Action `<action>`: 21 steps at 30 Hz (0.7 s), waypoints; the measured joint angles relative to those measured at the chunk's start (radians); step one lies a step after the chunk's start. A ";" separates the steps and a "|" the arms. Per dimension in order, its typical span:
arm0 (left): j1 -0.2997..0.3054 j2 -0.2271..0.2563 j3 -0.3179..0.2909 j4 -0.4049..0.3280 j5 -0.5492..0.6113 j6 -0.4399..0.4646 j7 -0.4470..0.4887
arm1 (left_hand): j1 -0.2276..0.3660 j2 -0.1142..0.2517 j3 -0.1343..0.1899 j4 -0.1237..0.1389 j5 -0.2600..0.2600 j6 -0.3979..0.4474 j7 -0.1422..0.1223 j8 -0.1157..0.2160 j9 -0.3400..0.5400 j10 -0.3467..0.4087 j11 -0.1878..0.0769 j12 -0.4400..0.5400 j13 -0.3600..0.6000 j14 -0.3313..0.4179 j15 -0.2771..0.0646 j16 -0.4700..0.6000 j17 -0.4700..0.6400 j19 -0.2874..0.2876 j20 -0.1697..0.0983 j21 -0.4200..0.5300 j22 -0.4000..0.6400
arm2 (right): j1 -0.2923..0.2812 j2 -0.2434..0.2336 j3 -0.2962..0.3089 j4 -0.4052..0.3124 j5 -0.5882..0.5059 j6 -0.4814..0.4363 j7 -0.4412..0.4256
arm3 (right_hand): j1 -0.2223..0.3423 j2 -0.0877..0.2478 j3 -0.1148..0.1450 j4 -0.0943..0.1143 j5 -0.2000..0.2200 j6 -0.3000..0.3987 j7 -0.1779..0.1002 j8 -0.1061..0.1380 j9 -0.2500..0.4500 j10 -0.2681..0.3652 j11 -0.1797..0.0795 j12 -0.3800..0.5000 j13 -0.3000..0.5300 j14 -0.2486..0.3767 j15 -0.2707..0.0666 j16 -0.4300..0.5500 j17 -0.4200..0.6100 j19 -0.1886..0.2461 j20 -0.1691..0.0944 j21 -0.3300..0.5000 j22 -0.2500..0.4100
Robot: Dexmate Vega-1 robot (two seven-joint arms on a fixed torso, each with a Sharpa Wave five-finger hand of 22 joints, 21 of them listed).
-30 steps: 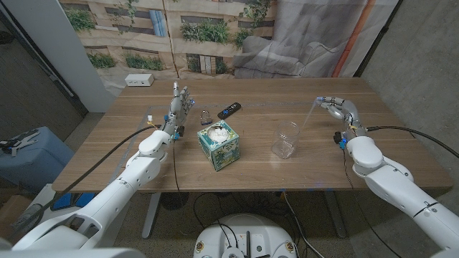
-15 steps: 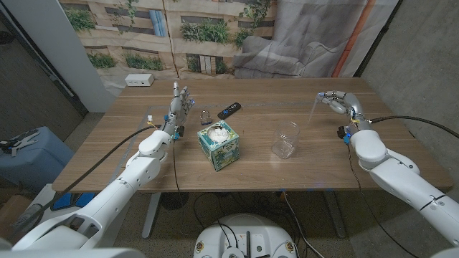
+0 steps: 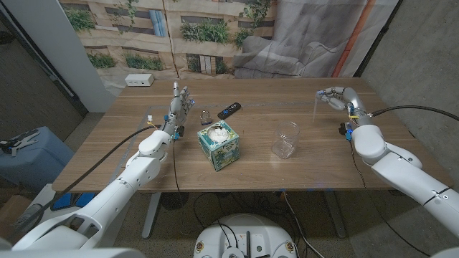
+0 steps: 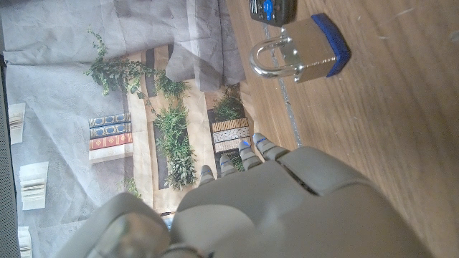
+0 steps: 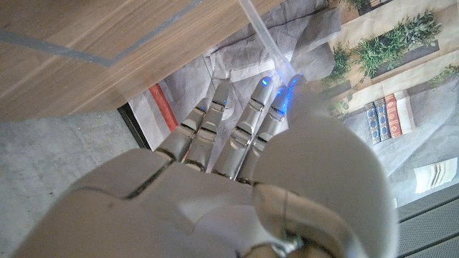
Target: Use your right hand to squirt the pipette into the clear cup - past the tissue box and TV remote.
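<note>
My right hand [image 3: 337,97] is raised over the table's far right part and holds a thin translucent pipette [image 3: 318,107], whose tip points down and toward the table's middle. The pipette [image 5: 267,41] runs out from between the fingertips [image 5: 259,107] of that hand [image 5: 237,172]. The clear cup [image 3: 286,140] stands upright on the wood, well to the left of and nearer than the hand. A teal patterned tissue box [image 3: 219,143] sits left of the cup, with the black TV remote [image 3: 229,109] behind it. My left hand [image 3: 179,106] stands upright with fingers apart, holding nothing.
A silver padlock [image 3: 206,117] with a blue base lies between my left hand and the remote; the padlock [image 4: 305,54] lies just right of my left hand [image 4: 265,201], left of the remote [image 4: 272,8]. A white box [image 3: 140,80] sits at the table's far left corner.
My right hand has risen and drawn back toward the table's far right with the pipette, further from the cup. The left arm has not moved.
</note>
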 measured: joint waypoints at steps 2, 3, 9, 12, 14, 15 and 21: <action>0.000 0.000 0.000 0.000 0.000 0.000 0.000 | 0.000 0.000 0.000 0.000 0.000 0.000 0.000 0.000 0.000 0.000 0.000 0.000 0.000 0.000 0.000 0.000 0.000 0.000 0.000 0.000 0.000 | 0.007 -0.004 -0.006 -0.001 -0.018 -0.010 0.000 | 0.000 0.000 0.000 0.000 0.002 0.000 0.000 0.000 0.000 0.000 0.000 0.000 0.000 0.000 0.000 0.000 0.000 0.000 0.000 0.000 0.000; 0.000 0.000 0.000 0.000 0.000 0.000 0.000 | 0.000 0.000 0.000 0.000 0.000 0.000 0.000 0.000 0.000 0.000 0.000 0.000 0.000 0.000 0.000 0.000 0.000 0.000 0.000 0.000 0.000 | 0.013 -0.008 -0.011 -0.001 -0.032 -0.016 0.000 | 0.000 0.000 0.000 0.000 0.004 0.002 0.002 0.000 0.001 0.000 0.000 0.000 0.000 0.000 0.000 0.000 0.000 0.000 0.000 0.000 0.000; 0.000 0.000 0.000 0.000 0.000 0.000 0.000 | 0.000 0.000 0.000 0.000 0.000 0.000 0.000 0.000 0.000 0.000 0.000 0.000 0.000 0.000 0.000 0.000 0.000 0.000 0.000 0.000 0.000 | 0.042 -0.019 -0.036 0.001 -0.085 -0.039 0.000 | 0.000 0.000 0.004 -0.004 0.005 0.011 0.000 0.004 0.001 0.000 0.000 0.000 0.000 0.005 0.003 0.000 -0.002 0.004 -0.004 0.000 0.000; 0.000 0.000 0.000 0.000 0.000 0.000 0.000 | 0.000 0.000 0.000 0.000 0.000 0.000 0.000 0.000 0.000 0.000 0.000 0.000 0.000 0.000 0.000 0.000 0.000 0.000 0.000 0.000 0.000 | 0.057 -0.023 -0.050 0.010 -0.116 -0.045 0.000 | 0.007 0.007 0.008 -0.008 0.005 0.011 0.000 0.004 0.001 0.000 0.000 0.000 0.000 0.008 0.000 0.000 -0.002 0.004 -0.004 0.000 0.000; 0.000 0.000 0.000 0.000 0.000 0.000 0.000 | 0.000 0.000 0.000 0.000 0.000 0.000 0.000 0.000 0.000 0.000 0.000 0.000 0.000 0.000 0.000 0.000 0.000 0.000 0.000 0.000 0.000 | 0.067 -0.025 -0.060 0.017 -0.137 -0.049 0.000 | 0.007 0.007 0.008 -0.008 0.005 0.011 0.000 0.004 0.001 0.005 -0.005 0.007 0.000 0.008 0.000 0.000 -0.002 0.004 -0.004 0.000 0.000; 0.000 0.000 0.000 0.000 0.000 0.000 0.000 | 0.000 0.000 0.000 0.000 0.000 0.000 0.000 0.000 0.000 0.000 0.000 0.000 0.000 0.000 0.000 0.000 0.000 0.000 0.000 0.000 0.000 | 0.069 -0.026 -0.062 0.018 -0.143 -0.050 0.000 | 0.007 0.007 0.008 -0.008 0.005 0.011 0.000 0.004 0.000 0.006 -0.005 0.007 0.000 0.008 0.000 0.000 -0.002 0.004 -0.004 0.000 0.000; 0.000 0.000 0.000 0.000 0.000 0.000 0.000 | 0.000 0.000 0.000 0.000 0.000 0.000 0.000 0.000 0.000 0.000 0.000 0.000 0.000 0.000 0.000 0.000 0.000 0.000 0.000 0.000 0.000 | 0.095 -0.030 -0.089 0.039 -0.194 -0.055 0.000 | 0.007 0.007 0.008 -0.008 0.005 0.017 -0.001 0.006 0.000 0.005 -0.005 0.007 0.000 0.008 0.000 0.000 -0.002 0.011 -0.011 0.000 0.000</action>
